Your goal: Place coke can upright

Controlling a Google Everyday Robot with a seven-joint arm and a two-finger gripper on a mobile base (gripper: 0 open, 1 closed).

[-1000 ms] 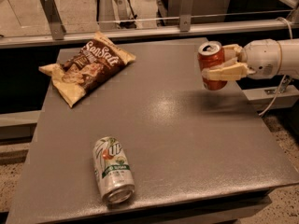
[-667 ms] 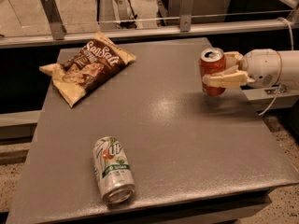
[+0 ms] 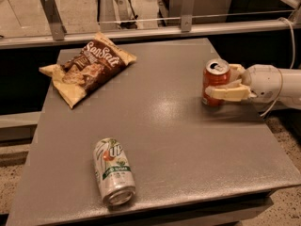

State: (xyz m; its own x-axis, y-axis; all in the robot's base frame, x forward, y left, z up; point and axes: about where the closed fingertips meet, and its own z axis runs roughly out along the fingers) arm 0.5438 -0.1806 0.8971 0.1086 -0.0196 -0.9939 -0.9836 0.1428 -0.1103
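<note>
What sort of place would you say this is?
Probably a robot test area in an office or lab, not a home: a plain grey table with a chip bag, a 7up can and the coke can held by the gripper at the picture's right, and a metal rail behind.

The table (image 3: pixel 188 164) held a chip bag (image 3: pixel 87 69) at its far left corner, a 7up can (image 3: pixel 113 171) lying near the front edge, and the coke can (image 3: pixel 214 76) upright by the right edge, clasped by the gripper (image 3: pixel 220 83).
</note>
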